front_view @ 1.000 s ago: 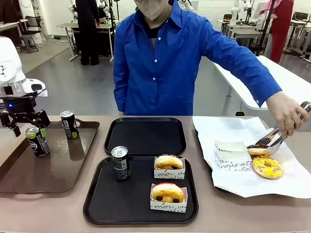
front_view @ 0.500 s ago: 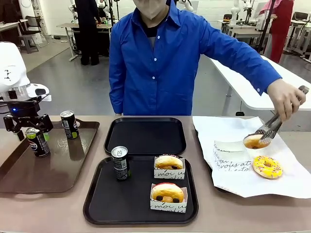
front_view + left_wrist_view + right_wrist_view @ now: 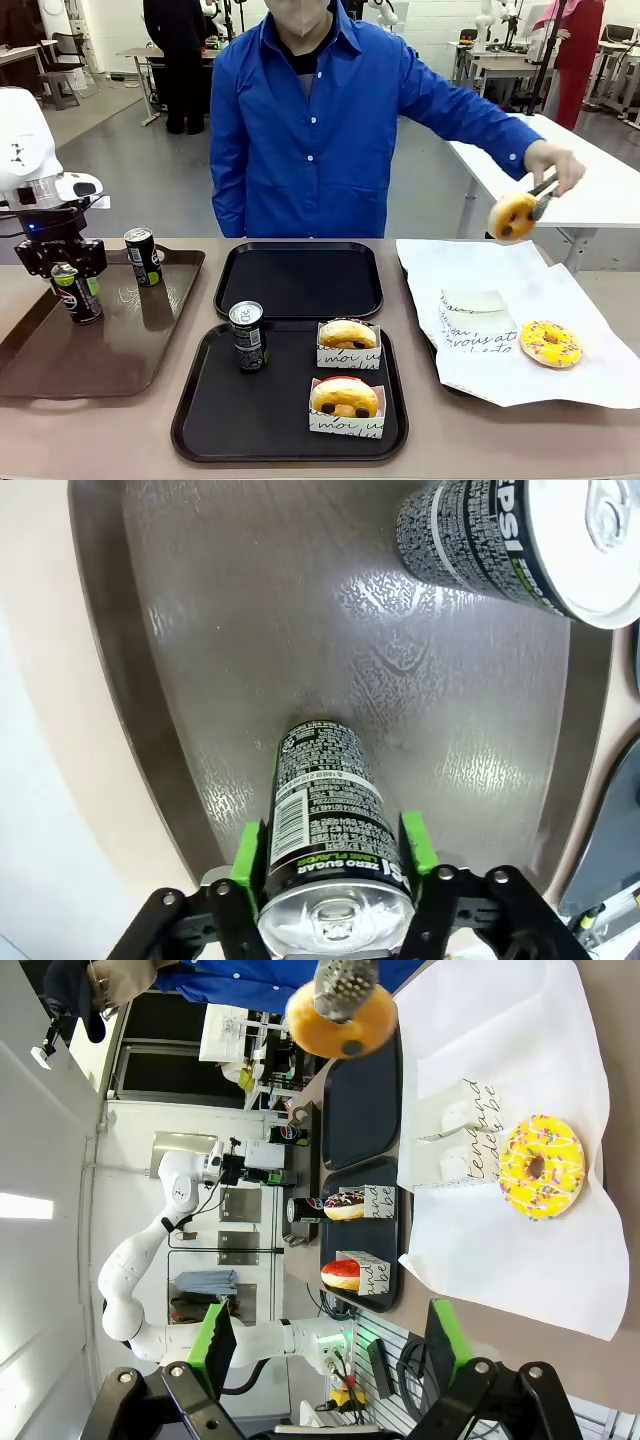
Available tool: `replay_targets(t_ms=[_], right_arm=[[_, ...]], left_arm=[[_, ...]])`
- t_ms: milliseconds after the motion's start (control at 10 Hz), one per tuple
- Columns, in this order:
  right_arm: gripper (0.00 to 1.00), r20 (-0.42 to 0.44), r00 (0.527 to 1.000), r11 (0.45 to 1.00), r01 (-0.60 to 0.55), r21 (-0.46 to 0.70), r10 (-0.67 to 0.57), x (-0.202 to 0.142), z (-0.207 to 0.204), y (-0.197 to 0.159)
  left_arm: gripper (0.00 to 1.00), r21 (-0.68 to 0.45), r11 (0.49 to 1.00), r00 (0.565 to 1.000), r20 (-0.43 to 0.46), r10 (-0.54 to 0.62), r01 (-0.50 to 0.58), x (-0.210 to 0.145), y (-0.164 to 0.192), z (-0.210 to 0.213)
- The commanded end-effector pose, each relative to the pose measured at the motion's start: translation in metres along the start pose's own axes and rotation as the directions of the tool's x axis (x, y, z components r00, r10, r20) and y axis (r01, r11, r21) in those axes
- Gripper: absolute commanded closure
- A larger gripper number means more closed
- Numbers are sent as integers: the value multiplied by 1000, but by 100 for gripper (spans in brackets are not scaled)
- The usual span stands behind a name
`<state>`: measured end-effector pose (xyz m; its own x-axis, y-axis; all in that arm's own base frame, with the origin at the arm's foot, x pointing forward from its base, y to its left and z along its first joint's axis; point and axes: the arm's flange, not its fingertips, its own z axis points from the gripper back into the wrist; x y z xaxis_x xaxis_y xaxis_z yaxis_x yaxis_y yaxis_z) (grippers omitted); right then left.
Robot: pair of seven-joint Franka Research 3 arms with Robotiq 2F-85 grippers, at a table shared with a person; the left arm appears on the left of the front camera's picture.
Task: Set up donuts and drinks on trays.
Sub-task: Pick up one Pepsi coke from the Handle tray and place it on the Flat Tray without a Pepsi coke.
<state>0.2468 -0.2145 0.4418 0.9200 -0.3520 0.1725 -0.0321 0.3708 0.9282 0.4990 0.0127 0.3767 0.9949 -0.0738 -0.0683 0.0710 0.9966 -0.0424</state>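
My left tool (image 3: 335, 852) is clamped on the slim dark silver-topped can (image 3: 322, 780), on the long brown plastic tray (image 3: 130, 370) at the front view's left. I'd lift straight up, clear of the neighbouring can (image 3: 143, 256), then carry it level to the bare matte black tray (image 3: 300, 285) at centre.

Green pads (image 3: 249, 852) of the black left gripper (image 3: 332, 858) flank a dark can (image 3: 325, 790) with white print and silver top. Beneath it, the tray (image 3: 250, 630) is glossy brown, pebble-textured.
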Motion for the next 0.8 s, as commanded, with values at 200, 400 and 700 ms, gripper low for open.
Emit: replay_targets(t_ms=[200,400,700], right_arm=[[0,11,1000,999,-18,30,18,2,0,0],[0,11,1000,999,-18,30,18,2,0,0],[0,11,1000,999,-18,30,18,2,0,0]], left_arm=[[100,-22,1000,1000,24,0,1,-7,2,5],[98,-19,1000,1000,28,-10,11,-7,1,10],[60,-36,995,995,-2,97,-97,-44,-30,66]])
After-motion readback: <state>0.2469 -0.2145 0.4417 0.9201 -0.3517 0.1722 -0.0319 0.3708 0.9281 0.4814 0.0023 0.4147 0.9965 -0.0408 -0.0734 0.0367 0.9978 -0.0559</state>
